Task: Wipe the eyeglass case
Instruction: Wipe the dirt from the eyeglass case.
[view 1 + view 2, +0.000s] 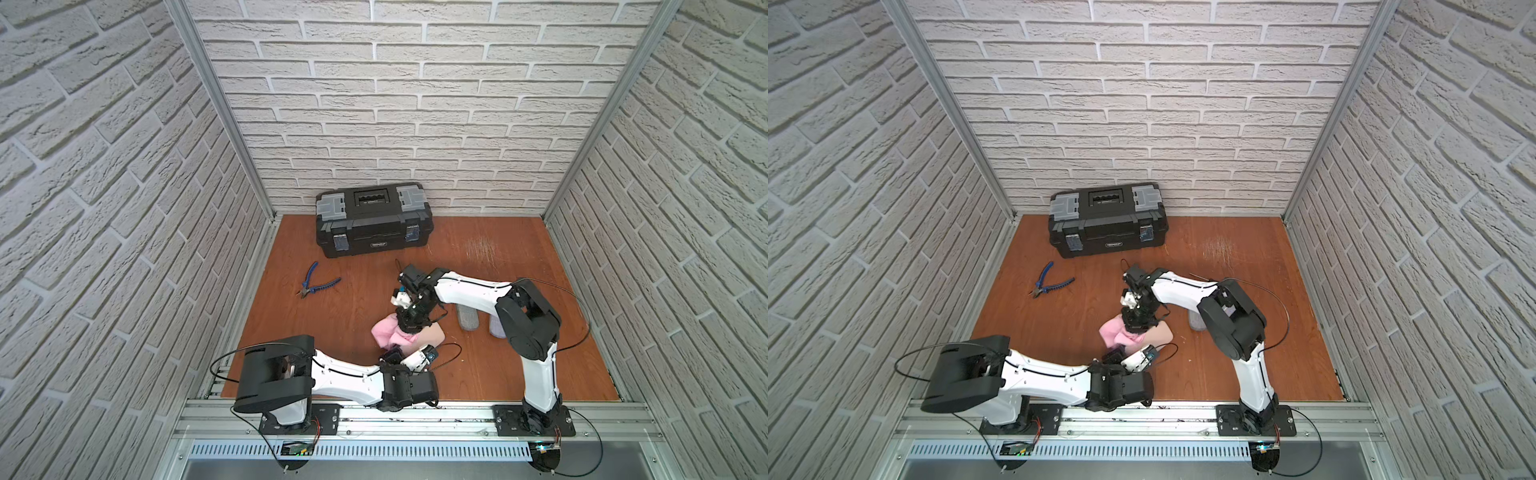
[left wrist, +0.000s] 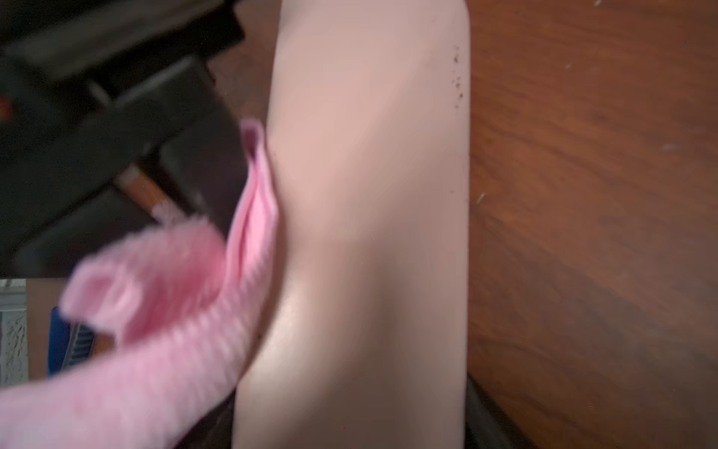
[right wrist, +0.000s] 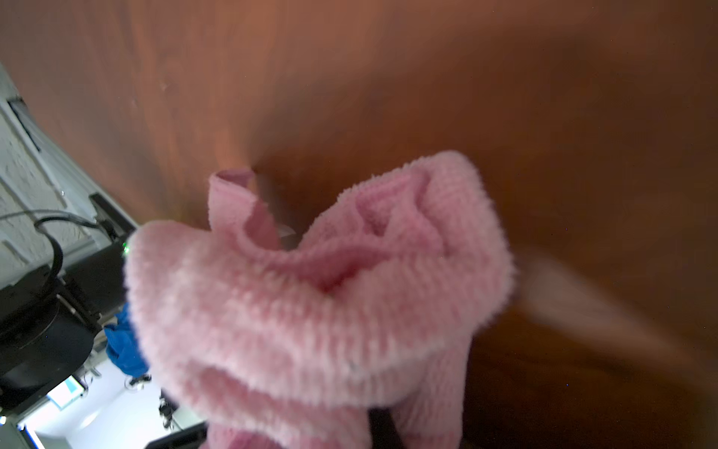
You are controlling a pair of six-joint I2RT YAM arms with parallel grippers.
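Centrally, well in front of the toolbox (image 1: 374, 220), the case (image 1: 432, 334) lies on the table (image 1: 498, 365). The jaws of the left gripper (image 1: 395, 354) stand part-spread and are clamped on its near end. The right gripper (image 1: 405, 328), jaws pressed together, pinches the cloth (image 1: 384, 330) and holds it against the case's side, hiding that part in both top views. Pliers (image 1: 318, 284) lie flat front-left of the toolbox, apart from both arms. Two grey ovals (image 1: 469, 318) lie front-right of it, partly under the right arm. The toolbox sits against the back wall (image 1: 415, 104), and open tabletop lies to its right.

- **Case:** smooth, matt, beige-pink, with a long rounded body and dark specks along one edge.
- **Cloth:** pink, ribbed and fluffy, bunched in folds.
- **Table:** reddish wood grain, scuffed pale front-right of the toolbox.
- **Walls:** white brick relief.
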